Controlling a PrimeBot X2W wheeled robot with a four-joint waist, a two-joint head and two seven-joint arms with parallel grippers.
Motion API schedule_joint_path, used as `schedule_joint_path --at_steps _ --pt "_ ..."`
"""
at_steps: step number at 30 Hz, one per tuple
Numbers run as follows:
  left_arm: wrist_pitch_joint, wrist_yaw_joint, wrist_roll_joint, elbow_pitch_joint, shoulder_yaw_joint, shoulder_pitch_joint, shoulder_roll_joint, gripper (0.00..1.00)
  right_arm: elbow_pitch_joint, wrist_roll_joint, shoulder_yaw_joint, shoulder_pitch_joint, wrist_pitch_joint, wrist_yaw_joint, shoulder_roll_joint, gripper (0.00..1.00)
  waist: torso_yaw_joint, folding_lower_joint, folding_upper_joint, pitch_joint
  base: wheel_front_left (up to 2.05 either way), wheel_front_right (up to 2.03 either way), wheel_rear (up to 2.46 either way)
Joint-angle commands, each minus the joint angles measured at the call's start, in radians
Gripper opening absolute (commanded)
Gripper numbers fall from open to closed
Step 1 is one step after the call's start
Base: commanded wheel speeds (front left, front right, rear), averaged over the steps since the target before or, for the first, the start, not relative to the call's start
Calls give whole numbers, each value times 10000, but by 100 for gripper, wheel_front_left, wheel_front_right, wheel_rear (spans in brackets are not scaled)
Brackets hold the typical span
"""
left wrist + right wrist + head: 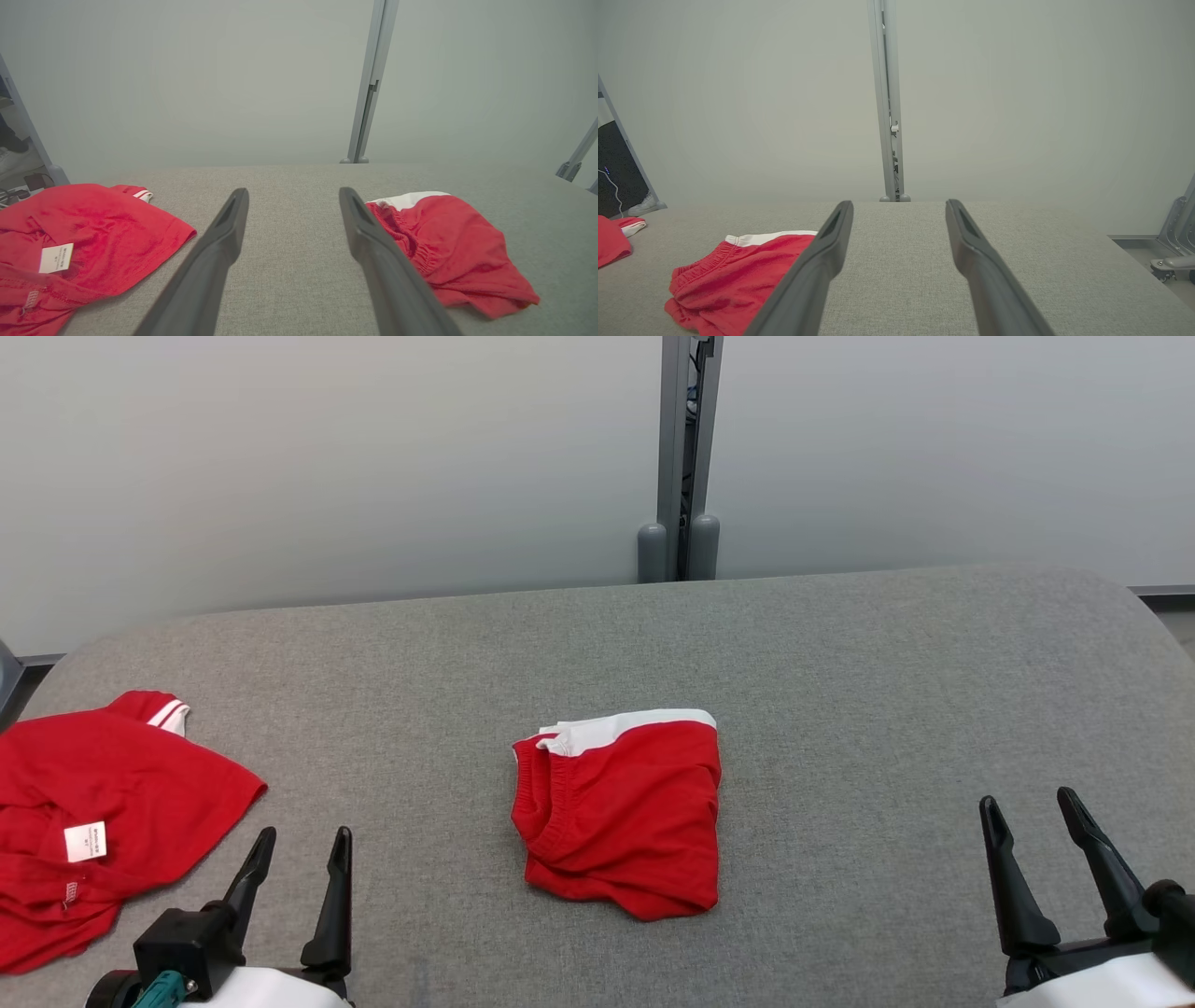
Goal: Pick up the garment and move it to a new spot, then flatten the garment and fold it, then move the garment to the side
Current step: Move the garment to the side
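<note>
A red garment (pixel 621 812) with a white band and an elastic waistband lies folded into a compact square at the middle of the grey table (pixel 887 663). It lies right of my left fingers in the left wrist view (pixel 448 247) and left of my right fingers in the right wrist view (pixel 733 270). My left gripper (pixel 306 835) is open near the front edge, left of the garment and apart from it, with bare table between its fingers (pixel 293 193). My right gripper (pixel 1027 798) is open at the front right, well away from the garment, also over bare table (pixel 899 205).
A second red garment (pixel 103 803) with a white label lies loosely spread at the table's left end, close to my left gripper (pixel 93 233). A grey post (pixel 686 457) stands behind the table against pale wall panels. The table's right half is bare fabric.
</note>
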Motion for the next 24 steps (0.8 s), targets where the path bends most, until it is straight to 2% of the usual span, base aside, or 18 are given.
schedule_joint_path --at_steps 1,11,17,24 --pt "-46 50 -62 -55 16 -34 69 100 12 -34 -4 64 -80 2 1 100 0 0 -1 -8 0 0 0" --pt "-21 73 -79 -110 -28 -30 95 100 108 -31 -35 13 -122 2 21 100 41 0 -1 -28 0 0 0" --pt "84 99 -91 -112 -28 -315 120 100 370 129 -286 -308 -144 2 -17 100 369 0 -1 119 0 0 0" --pt "11 161 115 -176 -47 -728 142 100 1821 688 -134 -1523 -189 2 -6 100 1145 0 -1 625 0 0 0"
